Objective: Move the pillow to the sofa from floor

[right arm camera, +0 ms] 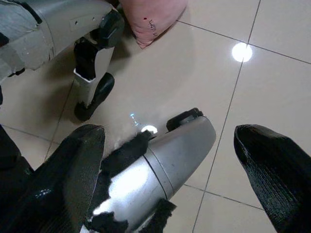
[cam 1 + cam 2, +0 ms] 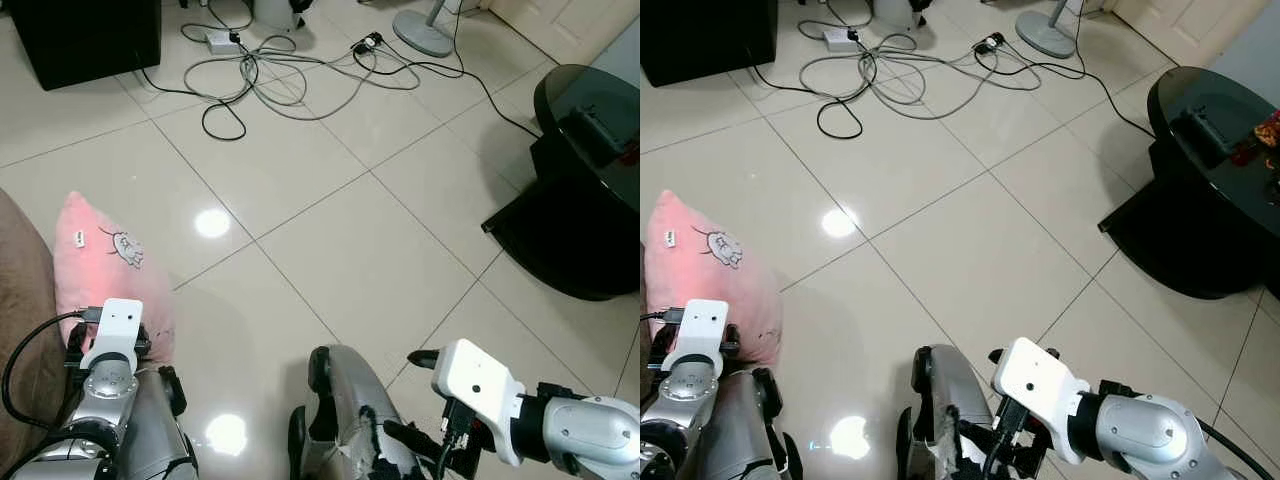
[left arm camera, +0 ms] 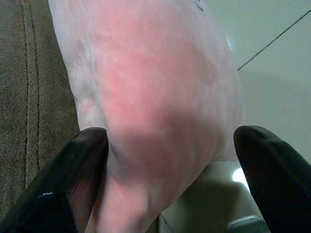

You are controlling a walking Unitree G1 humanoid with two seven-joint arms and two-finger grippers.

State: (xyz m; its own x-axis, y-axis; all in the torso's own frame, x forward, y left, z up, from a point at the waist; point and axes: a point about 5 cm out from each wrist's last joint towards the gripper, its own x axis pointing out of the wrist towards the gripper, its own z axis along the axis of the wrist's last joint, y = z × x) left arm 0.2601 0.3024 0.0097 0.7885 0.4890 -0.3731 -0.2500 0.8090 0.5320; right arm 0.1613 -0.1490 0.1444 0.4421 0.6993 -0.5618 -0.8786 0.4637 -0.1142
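1. Here's the pillow [image 2: 105,270], soft pink with a small line-drawn cartoon printed near its upper corner and a little white tag beside that, standing on the pale tiled floor [image 2: 330,230] with its top corner pointing up
2. It leans right against the brown sofa [image 2: 22,330] at the robot's left, so it is touching the sofa's side but it is on the tiles, not up on the seat
3. The left gripper [image 3: 170,179] is down at the pillow's lower end; in the left wrist view its two black fingers [image 3: 80,170] stand wide apart, one pressed to one flank of the pink fabric, the other off to the far side with a gap, so the jaws straddle the pillow without clamping it
4. The fabric looks plump and slightly creased where it bulges between the fingers
5. The right gripper [image 1: 170,184] hangs low on the right, fingers spread wide and holding nothing, with the robot's own silver leg [image 1: 165,165] under it
6. Further off, a tangle of cables [image 2: 290,70] lies on the floor, a fan base [image 2: 422,35] near them, and a black round table [image 2: 585,180] sits at the right
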